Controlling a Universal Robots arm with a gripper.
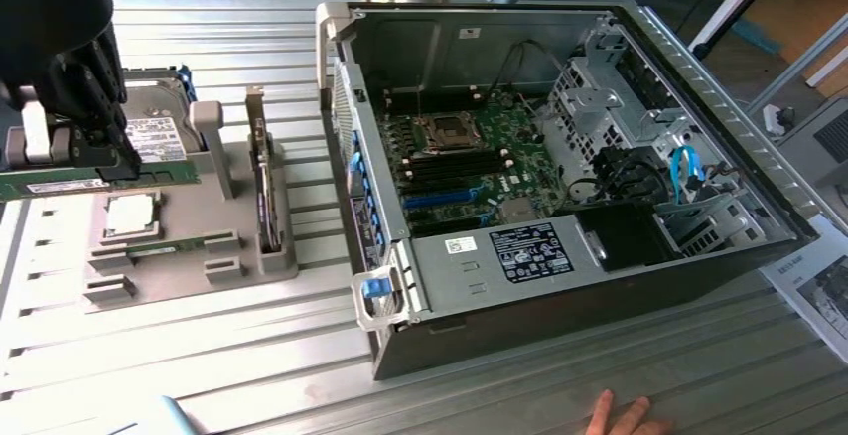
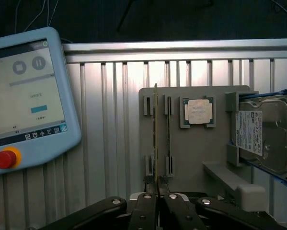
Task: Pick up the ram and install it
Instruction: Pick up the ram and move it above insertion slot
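End effector pressed together on the ram, pinching the thin green stick by its flat faces near mid-length; the stick runs level and stands on its long edge between the fingertips. Directly under the end effector: grey holder tray. The ram appears raised off the tray's slots, though the gap itself cannot be made out. Just beside the held ram, parallel to it, a second stick sits seated in the tray's slotted posts. A little further out on the same side, the square silver-topped processor chip lies flat in its pocket. Beyond that, at the tray's edge, the hard drive lies label up in a blue-edged cradle. An expansion card stands upright at the tray's end, away from the end effector. The tray rests on a ribbed metal worktop. On the ram's other side, off the tray, a teach pendant with a lit screen and a red stop button. Well apart from the end effector, toward the exterior view's right: open computer case lying on its side, motherboard exposed. Furthest off, a person's hand rests on the worktop edge past the case
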